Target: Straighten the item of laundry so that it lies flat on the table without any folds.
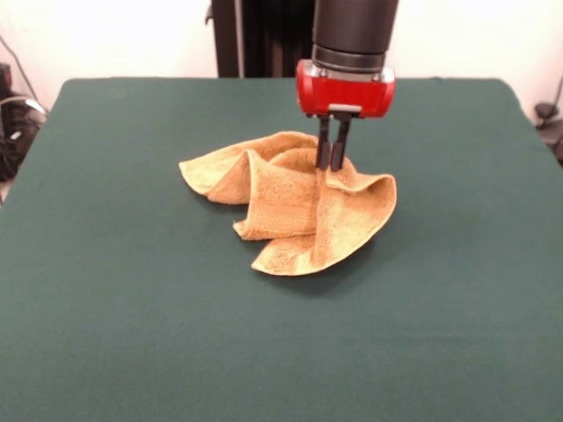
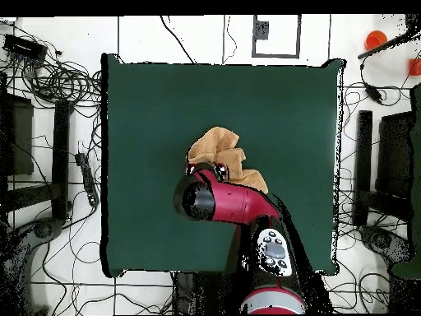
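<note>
A dark green tabletop (image 1: 106, 290) fills the room's middle, cables strewn on the floor around it. Near its centre lies the golden-tan towel (image 1: 290, 207), crumpled into several upright folds and curled flaps. The red and black arm comes straight down over it, its fingers (image 1: 332, 156) drawn narrow, pinching a raised ridge of cloth at the towel's far side.

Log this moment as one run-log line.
gripper: shut on golden-tan terry-cloth towel | towel: crumpled, folded | dark green felt table: towel near centre | task: unfinished
</note>
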Action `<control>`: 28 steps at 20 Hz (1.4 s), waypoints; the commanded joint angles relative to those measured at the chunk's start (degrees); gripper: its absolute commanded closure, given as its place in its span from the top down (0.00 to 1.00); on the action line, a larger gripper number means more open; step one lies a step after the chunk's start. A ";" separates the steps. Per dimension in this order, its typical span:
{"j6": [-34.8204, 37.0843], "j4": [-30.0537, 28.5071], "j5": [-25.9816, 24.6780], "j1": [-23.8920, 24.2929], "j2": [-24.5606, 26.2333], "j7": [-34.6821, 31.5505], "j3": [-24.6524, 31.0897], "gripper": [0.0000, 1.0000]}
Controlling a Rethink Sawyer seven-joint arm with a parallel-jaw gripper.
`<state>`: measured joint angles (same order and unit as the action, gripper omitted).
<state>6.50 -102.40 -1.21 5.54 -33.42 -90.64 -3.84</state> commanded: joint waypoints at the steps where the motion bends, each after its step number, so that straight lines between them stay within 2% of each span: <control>1: -0.94 -1.55 1.12 -2.26 1.27 -11.18 3.79 0.00; 15: -0.61 -0.70 0.96 -2.87 1.39 -10.74 3.25 0.00; 21: 4.04 -0.26 1.95 -3.47 -0.66 -10.33 2.72 0.00; 28: 5.59 -0.90 2.69 -3.77 -1.96 -10.90 2.44 0.00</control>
<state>6.52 -102.40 -1.21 3.90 -33.91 -90.64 -3.84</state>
